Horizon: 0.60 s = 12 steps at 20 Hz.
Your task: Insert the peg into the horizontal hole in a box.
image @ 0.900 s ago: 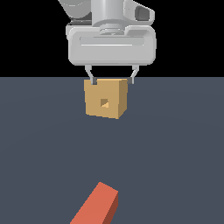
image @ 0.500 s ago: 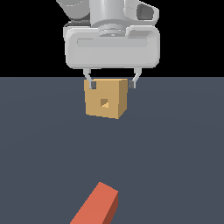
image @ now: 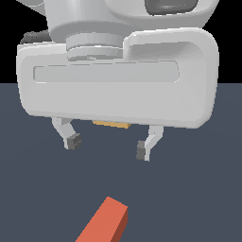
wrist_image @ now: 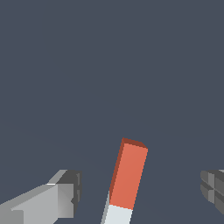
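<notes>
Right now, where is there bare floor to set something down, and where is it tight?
Bare floor lies either side of the peg and between it and the open tool. It is crowded behind the tool, where only a sliver of the box shows.

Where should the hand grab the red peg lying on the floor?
Probably from straight above, pinching the peg's two long sides across its narrow width. It lies flat and is long and thin, so those sides are flat, parallel and close enough for the open hand. Its far end shows clearly; the wrist view shows a pale section nearer the camera, so gripping the pale part seems safest.
</notes>
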Motion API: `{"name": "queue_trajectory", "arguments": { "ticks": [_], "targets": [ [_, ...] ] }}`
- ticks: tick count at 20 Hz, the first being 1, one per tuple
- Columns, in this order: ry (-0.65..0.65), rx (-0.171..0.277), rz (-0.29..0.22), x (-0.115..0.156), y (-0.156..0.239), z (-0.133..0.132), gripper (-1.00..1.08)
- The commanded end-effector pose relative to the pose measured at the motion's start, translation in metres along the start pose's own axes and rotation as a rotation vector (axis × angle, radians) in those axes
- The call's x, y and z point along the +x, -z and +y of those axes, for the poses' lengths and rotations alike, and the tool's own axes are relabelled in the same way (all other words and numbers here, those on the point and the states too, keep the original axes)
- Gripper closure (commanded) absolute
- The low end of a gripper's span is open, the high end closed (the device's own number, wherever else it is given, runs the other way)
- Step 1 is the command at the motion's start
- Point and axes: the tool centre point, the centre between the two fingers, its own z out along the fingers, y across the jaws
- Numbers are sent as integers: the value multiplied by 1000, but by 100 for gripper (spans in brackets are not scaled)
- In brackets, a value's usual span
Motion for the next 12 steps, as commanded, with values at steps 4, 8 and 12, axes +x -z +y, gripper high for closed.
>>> {"name": "queue_trajectory", "arguments": {
  "ticks": [4, 8, 12],
  "targets": [
    [-151, 3, 1, -84, -34, -8, -92],
    [-214, 5, 3, -118, -48, -15, -92],
    [-243, 6, 5, -134, -55, -19, -92]
  ]
}}
